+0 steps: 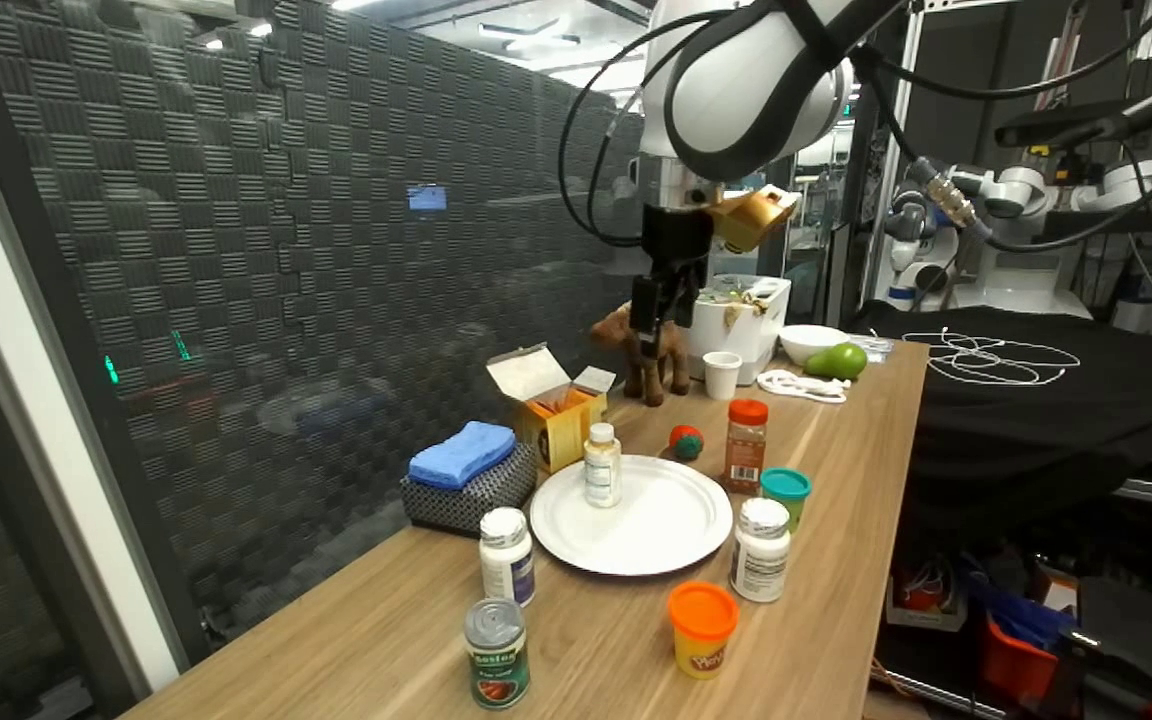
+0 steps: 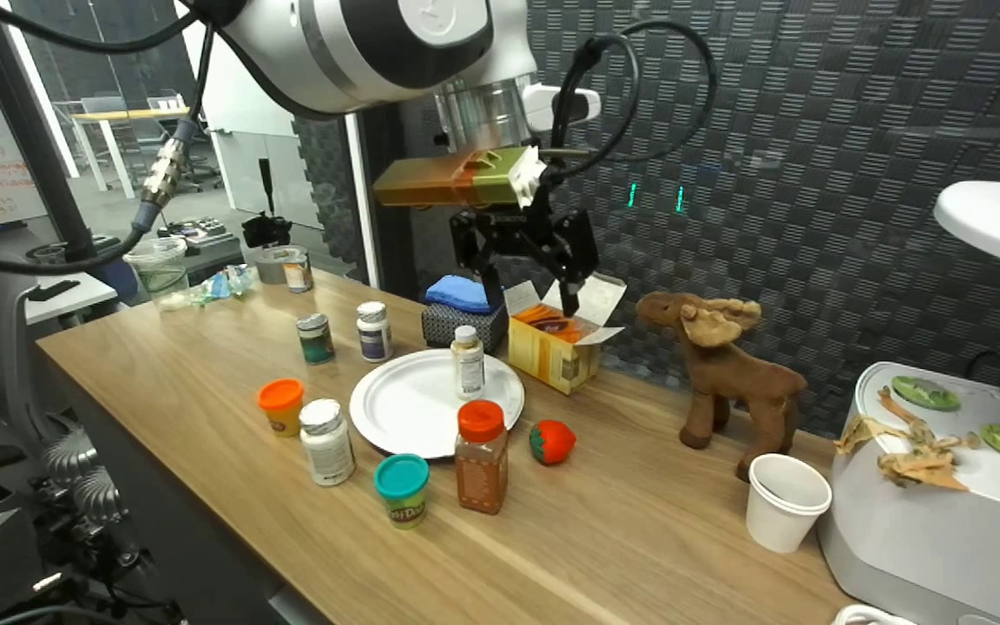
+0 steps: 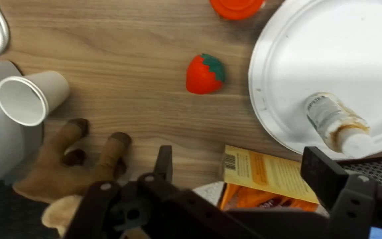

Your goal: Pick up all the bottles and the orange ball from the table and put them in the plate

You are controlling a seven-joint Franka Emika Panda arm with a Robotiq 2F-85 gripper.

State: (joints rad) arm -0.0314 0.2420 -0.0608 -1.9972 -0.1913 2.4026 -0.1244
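Observation:
My gripper is open and empty, high above the table near the yellow carton. One white-capped bottle stands upright on the white plate, towards the carton side. Two white bottles stand on the table on either side of the plate. A jar with a red-orange cap is beside the plate; only its cap shows in the wrist view. The orange ball looks like a red-orange strawberry with a green end. It lies on bare wood close to the plate's rim.
Nearby stand a can, an orange-lidded tub and a teal-lidded tub. Along the wall are a blue cloth, the open yellow carton, a brown plush animal, paper cups and a white planter.

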